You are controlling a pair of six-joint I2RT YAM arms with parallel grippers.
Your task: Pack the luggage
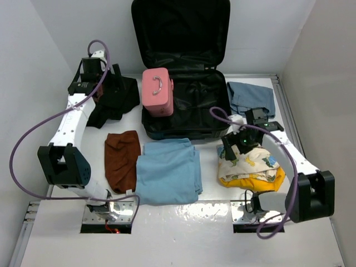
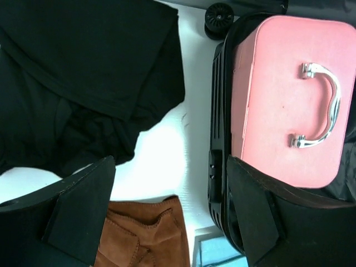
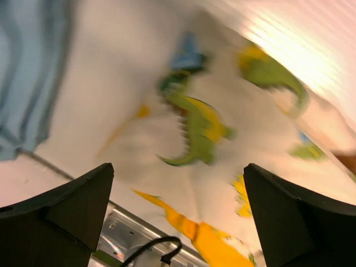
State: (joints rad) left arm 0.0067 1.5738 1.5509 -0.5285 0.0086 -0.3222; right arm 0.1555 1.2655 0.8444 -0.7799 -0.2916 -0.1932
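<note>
So the luggage (image 1: 194,111) is lying open at the far middle of the worktop (image 1: 183,228). Its lid is propped up against the back wall and the black lining is showing. A pink case (image 1: 157,92) with a metal handle sits at the luggage's left edge, partly over the rim.

The left arm goes up from its base to an elbow out on the left. From there the forearm stretches away to a spot just left of the luggage. The left hand (image 2: 169,161) points down there with its fingers spread wide and nothing between them. In the wrist view there's bare worktop in the gap. One finger is on the side of the black garment (image 2: 83,72) that lies left of the luggage. The other lines up with the luggage's ribbed left wall and the near end of the pink case (image 2: 278,100). A luggage wheel (image 2: 218,19) pokes out at the top, and a brown garment (image 2: 144,239) shows at the bottom.

The right arm has its elbow low on the right, and the forearm angles in toward the luggage's front right corner. The right hand (image 1: 233,143) hangs over a dinosaur-print garment (image 1: 250,167) lying in front of that corner. Its wrist view is pretty blurry, but the fingers are clearly wide apart with only the print (image 3: 194,128) behind them, gripping nothing.

A light blue cloth (image 1: 167,169) is folded right in front of the luggage, and a denim-blue cloth (image 1: 251,97) sits just to its right.
</note>
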